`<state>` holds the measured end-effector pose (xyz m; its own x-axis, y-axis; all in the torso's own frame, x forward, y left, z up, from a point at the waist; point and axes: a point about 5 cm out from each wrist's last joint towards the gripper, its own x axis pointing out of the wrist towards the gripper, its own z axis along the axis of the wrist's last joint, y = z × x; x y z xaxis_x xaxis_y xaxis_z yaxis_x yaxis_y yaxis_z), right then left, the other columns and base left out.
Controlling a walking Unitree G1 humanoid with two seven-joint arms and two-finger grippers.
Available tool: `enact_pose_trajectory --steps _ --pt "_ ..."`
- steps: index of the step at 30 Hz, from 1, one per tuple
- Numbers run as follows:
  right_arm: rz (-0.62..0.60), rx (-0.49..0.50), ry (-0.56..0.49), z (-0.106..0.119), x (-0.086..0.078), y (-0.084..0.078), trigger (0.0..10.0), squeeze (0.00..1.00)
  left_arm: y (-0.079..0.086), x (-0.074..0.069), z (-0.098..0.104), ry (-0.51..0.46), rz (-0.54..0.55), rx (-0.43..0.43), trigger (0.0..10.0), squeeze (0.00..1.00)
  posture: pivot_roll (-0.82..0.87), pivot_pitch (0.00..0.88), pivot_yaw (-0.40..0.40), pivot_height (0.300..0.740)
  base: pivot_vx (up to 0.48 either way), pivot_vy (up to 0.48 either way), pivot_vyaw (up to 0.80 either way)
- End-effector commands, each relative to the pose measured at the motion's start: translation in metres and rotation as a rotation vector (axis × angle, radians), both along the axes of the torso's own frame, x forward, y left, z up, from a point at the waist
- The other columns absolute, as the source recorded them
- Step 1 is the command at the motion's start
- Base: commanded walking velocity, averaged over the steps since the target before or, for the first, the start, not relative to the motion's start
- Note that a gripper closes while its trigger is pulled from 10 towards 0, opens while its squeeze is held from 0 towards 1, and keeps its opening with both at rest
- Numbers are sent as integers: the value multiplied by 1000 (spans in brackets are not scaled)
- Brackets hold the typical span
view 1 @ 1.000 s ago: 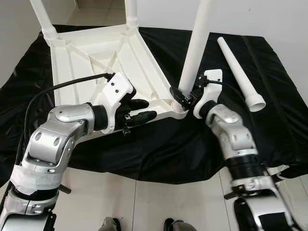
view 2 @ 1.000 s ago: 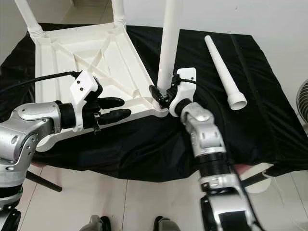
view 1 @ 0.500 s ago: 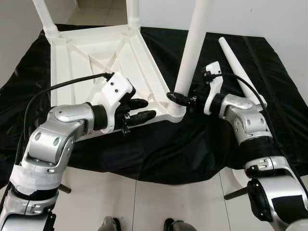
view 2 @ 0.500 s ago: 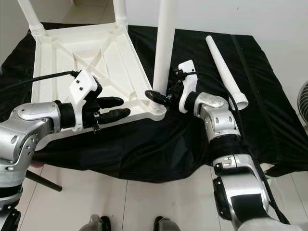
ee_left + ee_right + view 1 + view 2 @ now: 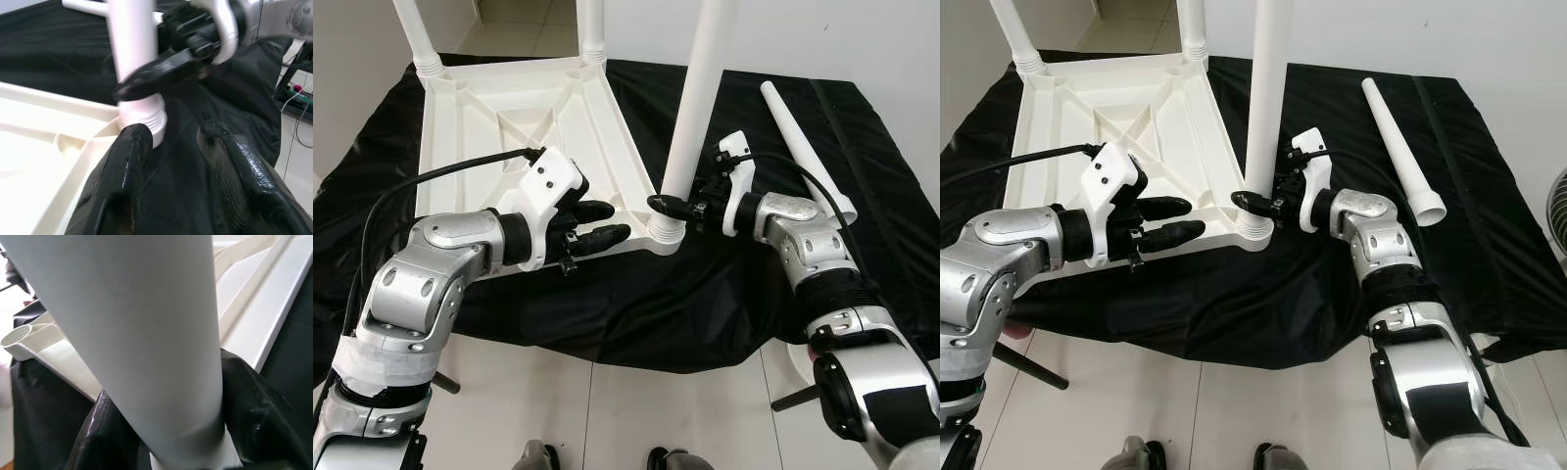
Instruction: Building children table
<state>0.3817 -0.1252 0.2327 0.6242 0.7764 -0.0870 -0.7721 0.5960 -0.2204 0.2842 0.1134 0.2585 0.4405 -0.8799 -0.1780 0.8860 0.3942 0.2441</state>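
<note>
Left eye view first: white plastic table top [image 5: 524, 117] is lying upside down on a black cloth [image 5: 705, 294], ribs facing up. Two legs stand in the far corners, and a third leg [image 5: 690, 108] stands upright in the near right corner socket. The right gripper [image 5: 674, 208] has its black fingers clamped around that leg just above the socket, so it's closed on the leg. The left gripper [image 5: 597, 223] sits at the near edge of the table top, pointing toward the same corner, fingers spread a bit with nothing between them. A fourth leg, call it the spare leg [image 5: 805, 149], lies flat on the cloth off to the right, apart from the table top.

Right eye view: same setup. The leg [image 5: 1266, 98] goes straight up out of the frame, and the spare leg [image 5: 1398, 147] lies with its wide end toward the robot. White tiled floor [image 5: 1234, 411] below the cloth's edge.

Left wrist view: looking along the two black fingers [image 5: 122, 181], which are apart and empty. One hangs over the table top's rim, the other over the cloth. Just past them is the leg's base in its socket, with the right gripper's fingers wrapped round it.

Right wrist view: the leg [image 5: 132, 333] up close, with the black fingers [image 5: 254, 406] hugging both sides of it.
</note>
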Motion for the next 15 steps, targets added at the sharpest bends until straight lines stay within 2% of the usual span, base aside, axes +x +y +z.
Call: enact_pose_trajectory --steps 1,3,4,5,6,7,8,9,10,12,13,14,15 --pt "-105 -32 69 -20 2 -4 0 0 2 1 4 -38 72 -4 10000 0 21 171 8 740 0 0 0" --pt "-265 0 79 -25 5 -4 0 0 2 1 4 -36 72 -5 10000 0 18 173 7 740 0 0 0" --pt "-265 0 79 -25 5 -4 0 0 2 1 4 -36 72 -5 10000 0 18 173 7 740 0 0 0" --pt "-434 53 84 -31 5 -4 0 0 2 1 3 -33 72 -5 10000 0 16 174 7 740 0 0 0" --pt "-434 53 84 -31 5 -4 0 0 2 1 3 -33 72 -5 10000 0 16 174 7 740 0 0 0" --pt "-504 77 81 -33 5 -5 0 0 2 1 2 -32 73 -5 10000 0 16 174 7 740 0 0 0" --pt "-504 77 81 -33 5 -5 0 0 2 1 2 -32 73 -5 10000 0 16 174 7 740 0 0 0" --pt "-579 94 72 -36 5 -7 0 0 3 1 3 -31 73 -10 10000 0 16 173 8 740 0 0 0" --pt "-579 94 72 -36 5 -7 0 0 3 1 3 -31 73 -10 10000 0 16 173 8 740 0 0 0" --pt "-716 161 74 -41 2 -8 0 0 5 2 5 -32 79 -16 10000 0 15 174 9 740 0 0 0" --pt "-716 161 74 -41 2 -8 0 0 5 2 5 -32 79 -16 10000 0 15 174 9 740 0 0 0" --pt "-790 203 71 -43 -2 -7 0 0 8 4 6 -35 89 -15 10000 0 15 174 13 740 0 0 0" --pt "-790 203 71 -43 -2 -7 0 0 8 4 6 -35 89 -15 10000 0 15 174 13 740 0 0 0"
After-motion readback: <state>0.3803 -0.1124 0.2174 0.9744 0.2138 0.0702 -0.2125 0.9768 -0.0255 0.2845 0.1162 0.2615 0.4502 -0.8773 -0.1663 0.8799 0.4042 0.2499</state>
